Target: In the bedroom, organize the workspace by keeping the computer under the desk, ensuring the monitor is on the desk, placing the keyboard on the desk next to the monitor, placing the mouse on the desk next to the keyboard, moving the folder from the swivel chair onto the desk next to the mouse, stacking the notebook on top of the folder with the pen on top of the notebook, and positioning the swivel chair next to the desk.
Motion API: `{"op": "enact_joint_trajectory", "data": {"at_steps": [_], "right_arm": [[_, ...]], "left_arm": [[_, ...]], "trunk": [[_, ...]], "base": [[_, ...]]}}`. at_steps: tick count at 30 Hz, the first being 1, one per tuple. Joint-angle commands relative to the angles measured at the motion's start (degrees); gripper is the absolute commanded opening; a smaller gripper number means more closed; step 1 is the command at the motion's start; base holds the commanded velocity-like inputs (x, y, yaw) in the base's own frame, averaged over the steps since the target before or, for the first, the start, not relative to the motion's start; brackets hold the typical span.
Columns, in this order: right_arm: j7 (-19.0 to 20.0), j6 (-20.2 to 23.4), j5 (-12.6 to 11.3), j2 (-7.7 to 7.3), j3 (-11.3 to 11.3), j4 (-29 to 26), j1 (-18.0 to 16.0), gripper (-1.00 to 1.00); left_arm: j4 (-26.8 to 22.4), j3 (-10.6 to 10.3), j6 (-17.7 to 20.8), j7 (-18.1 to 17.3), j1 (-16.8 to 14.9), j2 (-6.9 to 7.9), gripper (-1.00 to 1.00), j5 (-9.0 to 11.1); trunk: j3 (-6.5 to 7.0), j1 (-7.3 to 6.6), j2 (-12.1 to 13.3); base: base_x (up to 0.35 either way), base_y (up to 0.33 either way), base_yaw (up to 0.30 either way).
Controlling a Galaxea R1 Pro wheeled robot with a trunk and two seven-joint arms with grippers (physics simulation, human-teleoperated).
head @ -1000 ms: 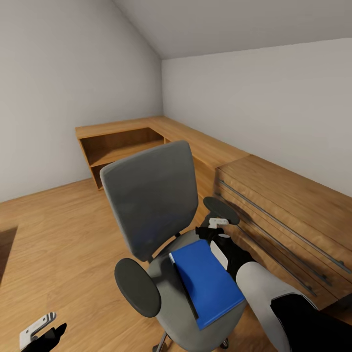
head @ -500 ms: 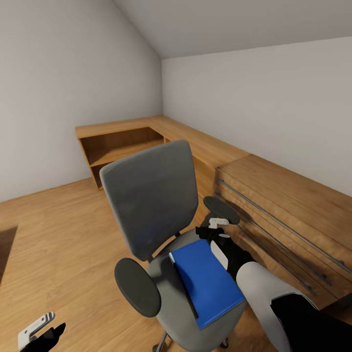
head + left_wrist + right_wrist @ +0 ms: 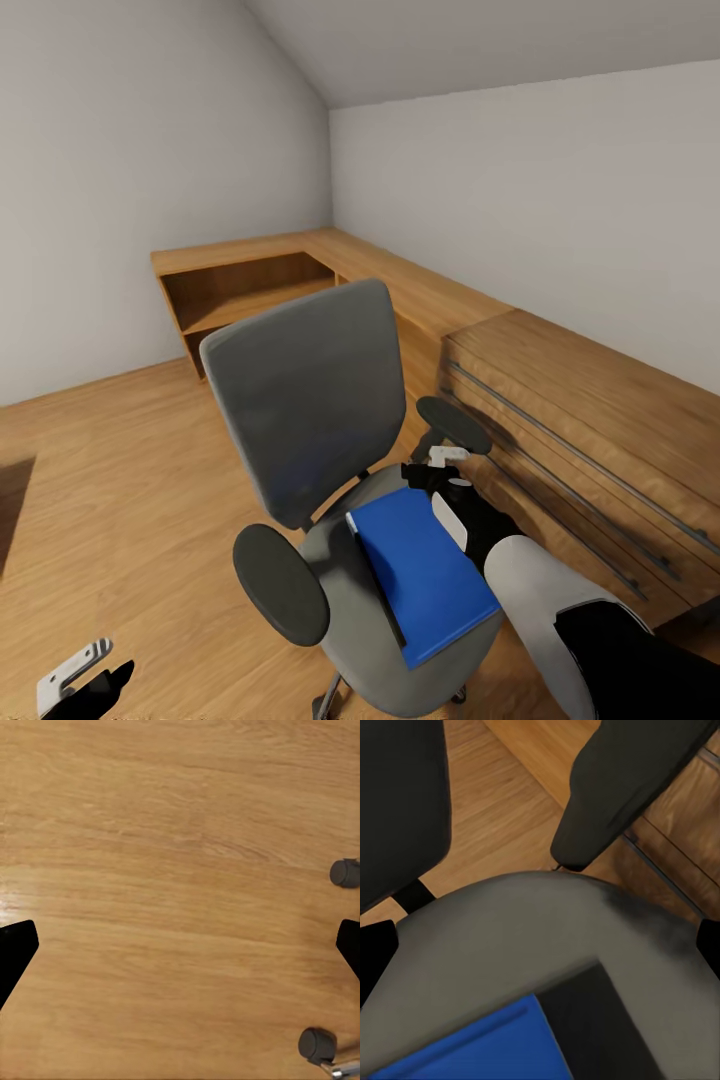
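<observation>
Right pincer point(image 3: 447, 462) hangs just past the far corner of the folder point(image 3: 424, 575), out over the back of the swivel chair point(image 3: 318, 440) seat, close under the armrest point(image 3: 453, 425) on the dresser side. From where I stand its fingers are spread and holding nothing; in the right wrist view the two dark fingertips sit wide at either edge, with grey seat cushion and a slice of the blue folder point(image 3: 480, 1046) between them.

The folder lies flat on the seat, its long axis running from the chair back toward the robot, slanted a little toward the right arm. A dark patch, a thin near-black flat thing or a shadow, I cannot say which, lies at the folder's far corner in that wrist view. So the folder sits just behind and below the pincer, on the robot's side of it, and I judge the pincer has to come back and down onto the near long edge to take it.

Left pincer point(image 3: 75, 677) is well apart, low by the wood floor point(image 3: 172, 870) on the other side of the chair, its tips wide and empty, with two castors point(image 3: 316, 1044) of the chair's base nearby. The right arm is plainly the nearer one. A wooden dresser point(image 3: 590, 430) stands close beside the chair.
</observation>
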Motion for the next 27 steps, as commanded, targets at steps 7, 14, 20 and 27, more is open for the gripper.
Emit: {"op": "enact_joint_trajectory", "data": {"at_steps": [7,14,20,27], "right_arm": [[-0.47,0.31,-0.53,-0.05,0.49,-0.07,-0.02,1.0],[-0.55,0.7,-0.36,0.21,0.61,0.06,-0.02,1.0],[-0.6,0.73,-0.35,0.22,0.58,0.12,-0.02,1.0],[-0.64,0.74,-0.35,0.22,0.58,0.14,-0.02,1.0]], "left_arm": [[-0.08,0.01,0.26,0.39,-0.01,0.01,1.0,0.58],[-0.09,0.05,0.26,0.39,-0.01,0.01,1.0,0.62],[-0.13,0.07,0.26,0.39,-0.01,-0.01,1.0,0.62],[-0.12,0.08,0.26,0.39,-0.01,-0.01,1.0,0.62]], "trunk": [[-0.67,-0.01,-0.02],[-1.29,-0.01,-0.02],[-1.82,-0.01,-0.02],[-2.44,-0.01,-0.02]], "base": [[0.0,0.0,0.0],[0.0,0.0,0.0],[0.0,0.0,0.0],[0.0,0.0,0.0]]}}
